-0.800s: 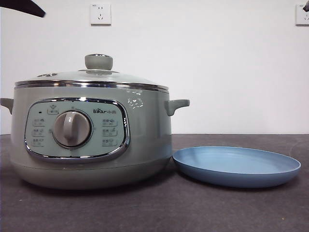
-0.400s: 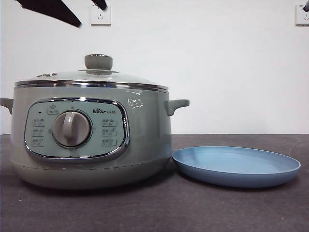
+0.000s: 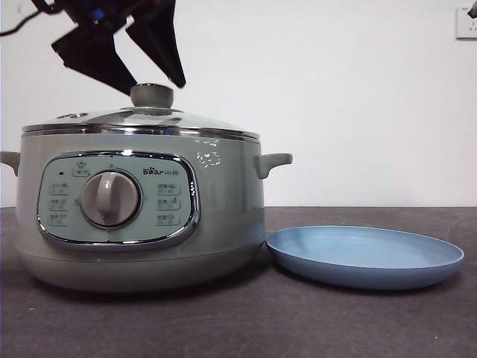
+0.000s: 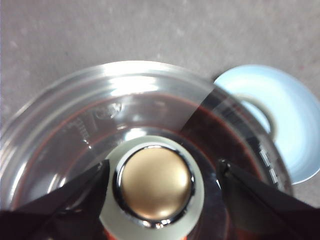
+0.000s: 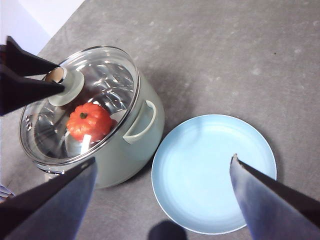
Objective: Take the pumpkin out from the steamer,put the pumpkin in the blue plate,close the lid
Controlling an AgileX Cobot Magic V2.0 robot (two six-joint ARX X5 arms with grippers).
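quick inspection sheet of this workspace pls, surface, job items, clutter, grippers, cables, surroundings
surface: dark grey table, matte.
steamer: upright, lid on.
pumpkin: inside the steamer, seen through the glass lid.
blue plate: beside the steamer, nothing on it.
clutter: nothing seen.
left gripper: jaws open either side of the lid knob, not closed on it.
right gripper: high over the plate, jaws open, holding nothing.
cables: one thin dark lead at the arm above the pot.
surroundings: white wall, socket.
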